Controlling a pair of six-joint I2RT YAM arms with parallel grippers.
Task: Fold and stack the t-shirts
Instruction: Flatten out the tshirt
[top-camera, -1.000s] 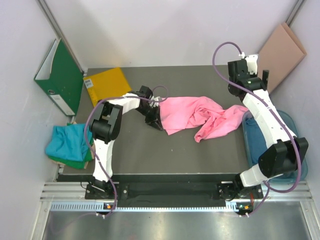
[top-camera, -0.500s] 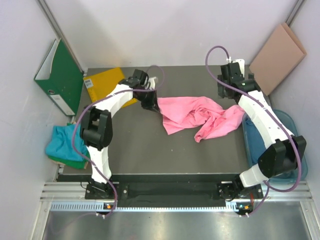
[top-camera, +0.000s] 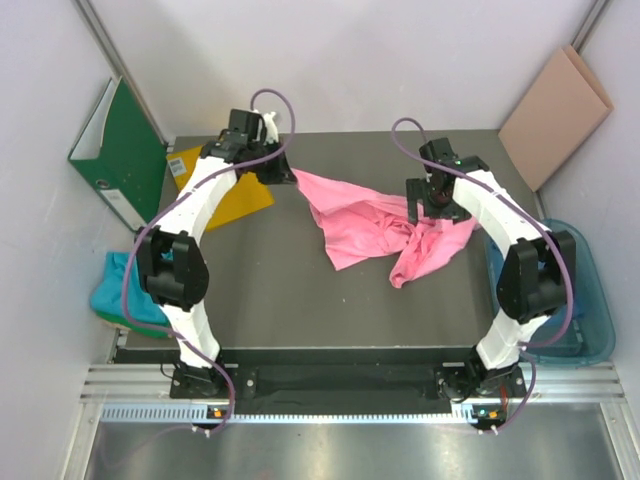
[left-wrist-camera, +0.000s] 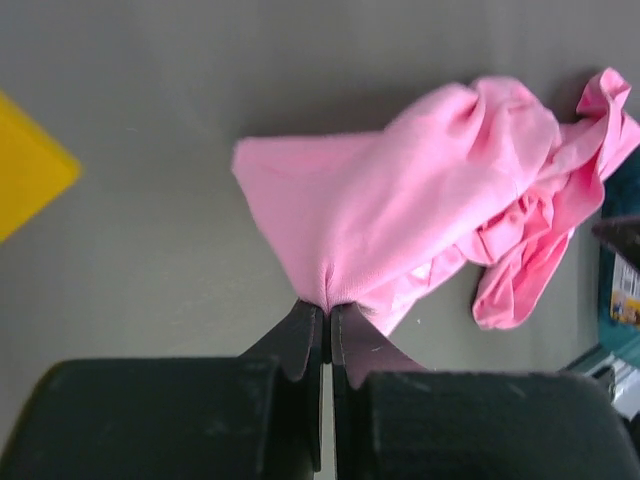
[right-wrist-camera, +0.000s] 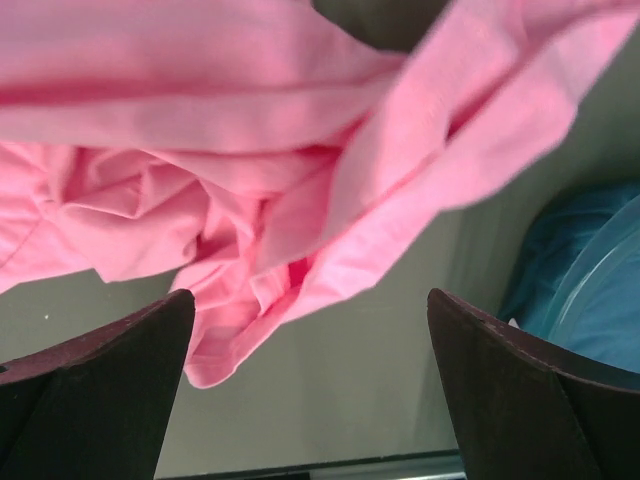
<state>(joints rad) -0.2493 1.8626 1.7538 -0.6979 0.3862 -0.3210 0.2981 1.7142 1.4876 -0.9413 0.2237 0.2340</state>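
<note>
Spreading between plain white walls, a dark grey table (top-camera: 260, 290) fills the booth floor, with a metal rail (top-camera: 330, 385) along its near edge. Two arms work over it.

One green binder (top-camera: 120, 150) stands against the left wall. One yellow sheet (top-camera: 238, 198) lies at the table's far left corner. One tan folder (top-camera: 555, 115) leans at the far right, and one clear blue bin (top-camera: 595, 300) sits off the right edge. One pink t-shirt (top-camera: 370, 225) lies mid-table, and one teal bundle (top-camera: 115, 285) sits off the left edge.

The pink t-shirt's long axis runs left to right — a drawn-up corner points to the far left, and its crumpled bulk lies to the right. The left gripper (left-wrist-camera: 326, 320) is clenched on that corner. The right gripper (top-camera: 432, 200) hangs spread wide above the crumpled end, grasping nothing.
</note>
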